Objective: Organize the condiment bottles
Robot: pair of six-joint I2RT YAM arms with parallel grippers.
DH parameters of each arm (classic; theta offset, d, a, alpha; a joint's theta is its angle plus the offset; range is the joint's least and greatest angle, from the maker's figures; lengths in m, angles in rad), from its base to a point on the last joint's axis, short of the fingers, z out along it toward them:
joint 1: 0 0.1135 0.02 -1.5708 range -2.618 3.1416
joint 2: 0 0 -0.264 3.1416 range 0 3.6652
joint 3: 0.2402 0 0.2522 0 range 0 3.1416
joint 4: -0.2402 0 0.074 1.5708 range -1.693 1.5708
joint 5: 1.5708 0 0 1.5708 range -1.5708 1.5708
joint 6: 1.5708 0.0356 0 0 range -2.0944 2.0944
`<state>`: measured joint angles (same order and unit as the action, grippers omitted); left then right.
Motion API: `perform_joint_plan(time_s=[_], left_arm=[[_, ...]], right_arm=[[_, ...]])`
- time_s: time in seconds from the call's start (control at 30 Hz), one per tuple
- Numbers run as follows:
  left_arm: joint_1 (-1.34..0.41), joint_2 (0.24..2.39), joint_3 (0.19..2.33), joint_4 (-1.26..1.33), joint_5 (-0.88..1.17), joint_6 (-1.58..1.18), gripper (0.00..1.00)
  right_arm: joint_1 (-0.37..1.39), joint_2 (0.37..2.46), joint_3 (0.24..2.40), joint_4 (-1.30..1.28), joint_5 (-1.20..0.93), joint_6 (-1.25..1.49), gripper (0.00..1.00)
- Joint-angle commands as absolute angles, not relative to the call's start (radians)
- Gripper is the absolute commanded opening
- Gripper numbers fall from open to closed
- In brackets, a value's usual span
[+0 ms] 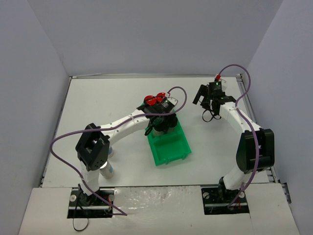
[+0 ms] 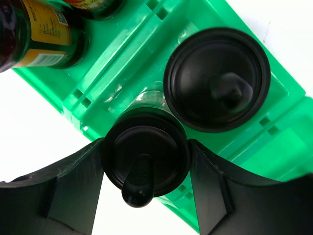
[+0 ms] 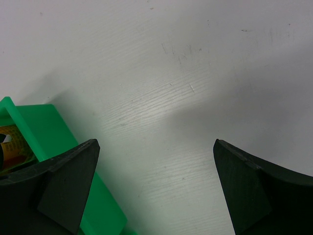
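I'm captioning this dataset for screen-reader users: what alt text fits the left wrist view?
The left gripper clamps a black-capped bottle in a green bin, beside a second black-capped bottle. A dark jar with a yellow label stands in the next compartment, upper left.

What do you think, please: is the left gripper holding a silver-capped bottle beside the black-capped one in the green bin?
Not quite. The left wrist view shows the left gripper holding a black-capped bottle, not a silver-capped one, beside the other black-capped bottle in the green bin.
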<state>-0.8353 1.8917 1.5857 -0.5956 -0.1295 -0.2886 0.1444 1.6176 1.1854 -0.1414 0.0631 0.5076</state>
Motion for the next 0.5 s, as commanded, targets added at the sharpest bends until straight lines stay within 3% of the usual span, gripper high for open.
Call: perform_joint_plan(time_s=[0.0, 0.23, 0.3, 0.37, 0.47], left_arm=[[-0.811, 1.890, 1.654, -0.557, -0.160, -0.271, 0.00], [-0.795, 1.896, 1.666, -0.573, -0.144, -0.264, 0.03], [-0.795, 1.895, 1.664, -0.575, -0.141, -0.264, 0.15], [-0.795, 1.889, 1.661, -0.580, -0.137, -0.262, 0.32], [-0.795, 1.877, 1.649, -0.579, -0.123, -0.263, 0.48]], right_arm=[[0.137, 1.589, 1.187, -0.107, 0.076, 0.509, 1.00], [0.137, 1.591, 1.192, -0.109, 0.075, 0.505, 1.00], [0.137, 1.592, 1.192, -0.107, 0.074, 0.505, 1.00], [0.137, 1.594, 1.193, -0.107, 0.072, 0.505, 1.00], [0.137, 1.594, 1.196, -0.108, 0.071, 0.506, 1.00]])
